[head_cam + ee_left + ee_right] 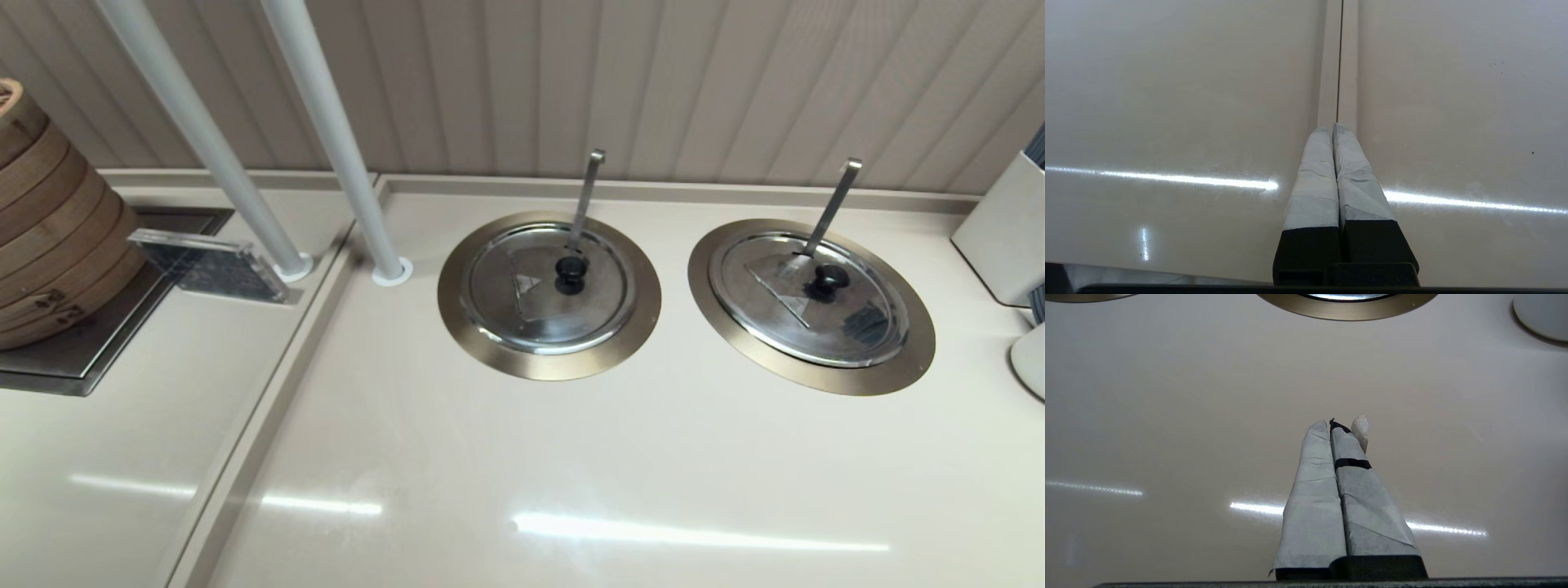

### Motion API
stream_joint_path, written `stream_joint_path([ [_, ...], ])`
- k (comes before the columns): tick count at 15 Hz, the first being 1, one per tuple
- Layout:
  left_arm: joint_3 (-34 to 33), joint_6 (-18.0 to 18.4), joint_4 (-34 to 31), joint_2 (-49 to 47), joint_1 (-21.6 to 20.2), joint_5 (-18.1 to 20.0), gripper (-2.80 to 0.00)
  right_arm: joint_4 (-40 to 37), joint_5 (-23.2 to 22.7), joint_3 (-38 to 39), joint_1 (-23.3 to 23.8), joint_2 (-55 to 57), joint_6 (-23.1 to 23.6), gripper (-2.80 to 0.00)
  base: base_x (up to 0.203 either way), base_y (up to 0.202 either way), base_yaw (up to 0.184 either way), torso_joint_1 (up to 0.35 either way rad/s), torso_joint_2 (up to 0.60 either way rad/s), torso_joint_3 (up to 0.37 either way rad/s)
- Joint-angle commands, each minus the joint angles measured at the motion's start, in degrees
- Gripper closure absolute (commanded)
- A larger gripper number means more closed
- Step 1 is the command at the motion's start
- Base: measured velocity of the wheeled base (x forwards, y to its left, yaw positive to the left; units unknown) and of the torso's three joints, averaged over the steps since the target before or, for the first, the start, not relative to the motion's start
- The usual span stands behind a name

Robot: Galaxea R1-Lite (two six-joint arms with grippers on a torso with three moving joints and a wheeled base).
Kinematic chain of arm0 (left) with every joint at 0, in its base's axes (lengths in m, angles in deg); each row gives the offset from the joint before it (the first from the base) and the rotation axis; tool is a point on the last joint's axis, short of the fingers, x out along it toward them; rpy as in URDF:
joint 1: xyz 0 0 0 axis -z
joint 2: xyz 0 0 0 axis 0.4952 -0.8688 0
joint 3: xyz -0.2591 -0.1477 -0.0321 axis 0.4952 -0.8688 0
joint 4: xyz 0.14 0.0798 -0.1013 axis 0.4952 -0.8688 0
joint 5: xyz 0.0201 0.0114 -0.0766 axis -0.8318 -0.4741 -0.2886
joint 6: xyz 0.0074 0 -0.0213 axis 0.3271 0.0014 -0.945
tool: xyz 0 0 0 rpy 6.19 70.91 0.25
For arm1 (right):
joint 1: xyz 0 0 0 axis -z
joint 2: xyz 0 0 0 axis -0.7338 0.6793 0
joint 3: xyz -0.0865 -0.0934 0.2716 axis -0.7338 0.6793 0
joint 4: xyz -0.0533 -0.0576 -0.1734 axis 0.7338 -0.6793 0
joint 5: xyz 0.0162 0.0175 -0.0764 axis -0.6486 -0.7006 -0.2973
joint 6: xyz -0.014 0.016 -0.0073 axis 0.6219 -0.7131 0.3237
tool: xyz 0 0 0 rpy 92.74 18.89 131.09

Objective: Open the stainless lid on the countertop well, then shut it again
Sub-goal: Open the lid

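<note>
The stainless lid point(816, 298), round and shiny with a black knob point(826, 282), a creased wedge flap and a dark patch near its rim, lies flat over the countertop well's bronze-grey ring point(906, 359) at the right of the head view. A ladle handle point(833, 204) sticks up behind it. The same ring's near edge point(1347, 308) shows far ahead in the right wrist view. Neither arm appears in the head view. My right gripper point(1331, 424) is shut and empty above bare counter, well short of the ring. My left gripper point(1332, 127) is shut and empty over a counter seam point(1338, 61).
A like lid with a triangle sticker point(549, 287) covers the left ring point(457, 310), with its own ladle handle point(586, 196). Two white poles point(343, 147) rise at back left. Bamboo steamers point(49, 220) stand far left. A white container point(1000, 229) sits at the right edge.
</note>
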Motion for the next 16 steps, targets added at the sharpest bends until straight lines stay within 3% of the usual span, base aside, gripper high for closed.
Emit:
stream_joint_path([
  [1,0.01,-0.01,-0.02,0.00,-0.01,-0.02,0.00,-0.03,0.06,0.00,-0.05,0.09,-0.04,0.00,0.000,0.000,0.000,0.000,0.00,0.000],
  [5,0.01,-0.01,-0.02,0.00,-0.01,-0.02,0.00,-0.16,1.74,-0.14,0.04,0.00,-0.56,0.00,0.000,0.000,0.000,0.000,0.00,0.000],
  [7,0.01,-0.01,-0.02,0.00,-0.01,-0.02,0.00,-0.72,1.88,-4.07,0.05,1.78,-0.89,0.00,0.000,0.000,0.000,0.000,0.00,0.000],
  [13,0.01,-0.01,-0.02,0.00,-0.01,-0.02,0.00,-1.35,1.99,-14.46,0.07,16.39,-3.61,0.00,0.000,0.000,0.000,0.000,0.00,0.000],
  [16,0.01,-0.01,-0.02,0.00,-0.01,-0.02,0.00,-1.38,3.10,-17.83,0.52,29.67,-6.57,0.00,0.000,0.000,0.000,0.000,0.00,0.000],
])
